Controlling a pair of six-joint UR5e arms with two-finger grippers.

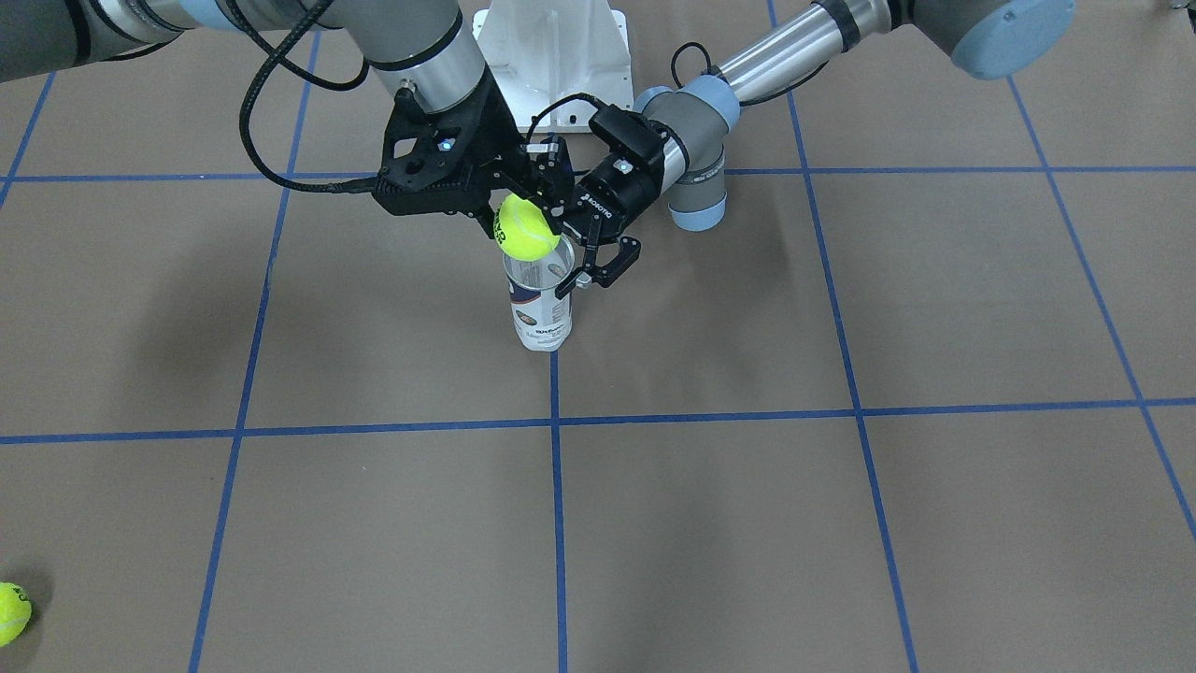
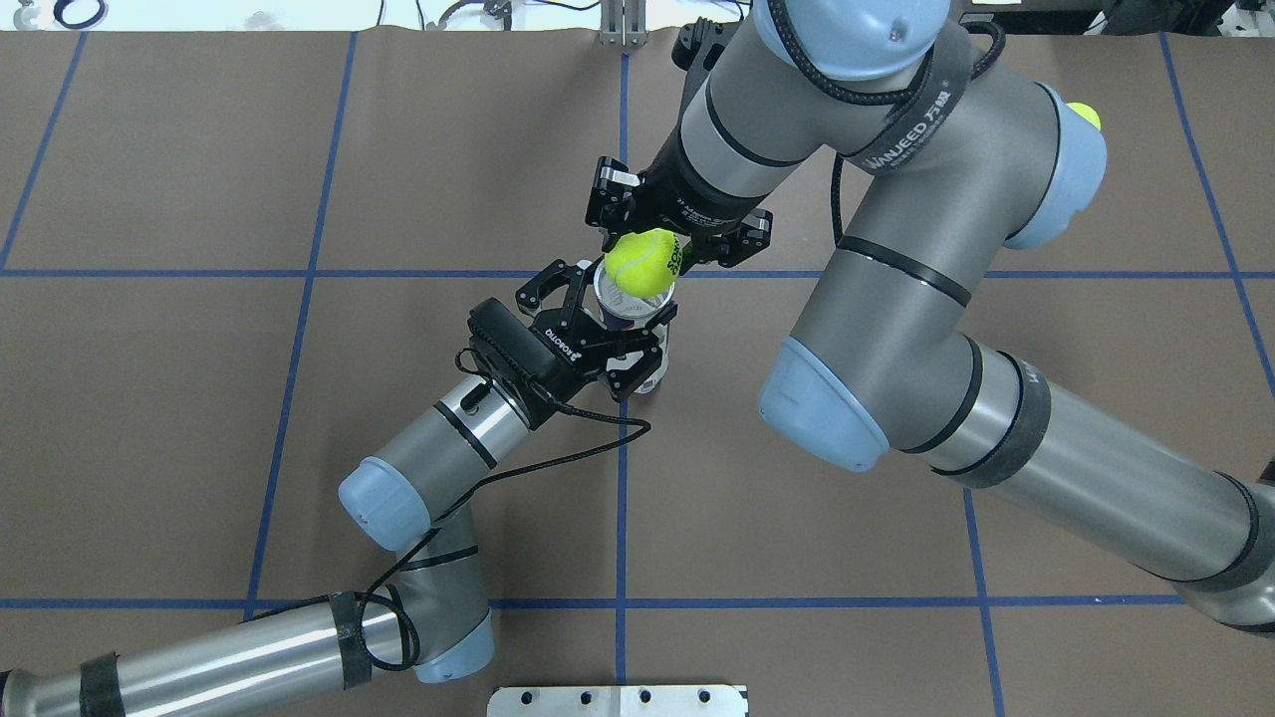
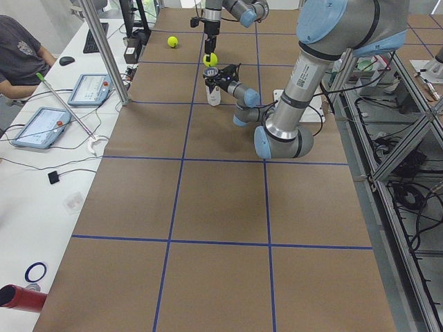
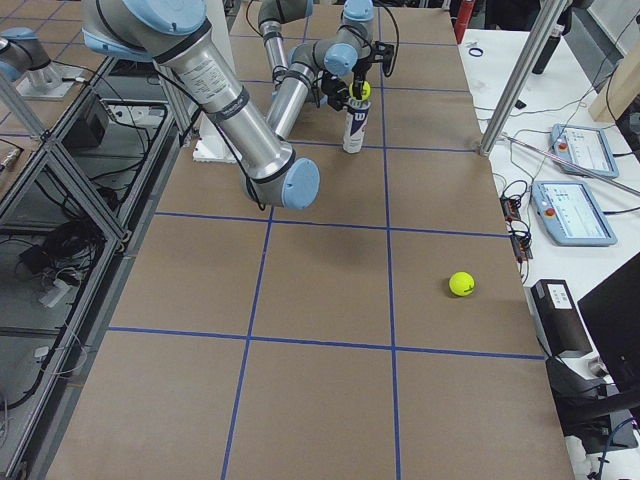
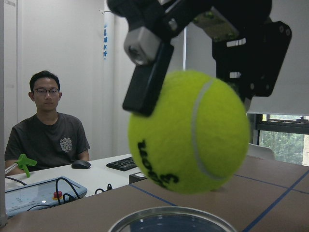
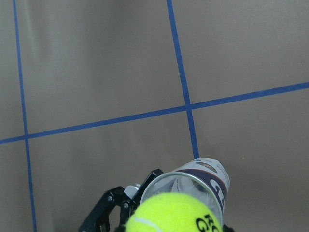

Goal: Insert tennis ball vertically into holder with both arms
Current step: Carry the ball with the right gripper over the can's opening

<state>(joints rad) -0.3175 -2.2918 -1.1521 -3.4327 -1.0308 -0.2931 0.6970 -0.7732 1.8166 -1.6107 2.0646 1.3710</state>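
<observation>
My left gripper [image 2: 610, 331] was around the upright can [image 1: 540, 313], which stood mid-tabletop [image 1: 747, 467]. Just above its open mouth hung the ball [image 2: 642, 261], clamped in my downward-pointing right gripper [image 2: 652, 239]. A spare ball [image 4: 461, 284] lay well apart.

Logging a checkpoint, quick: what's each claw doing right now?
Left claw: around the tennis-ball can.
Right claw: closed on the tennis ball, just above the can's rim.
</observation>
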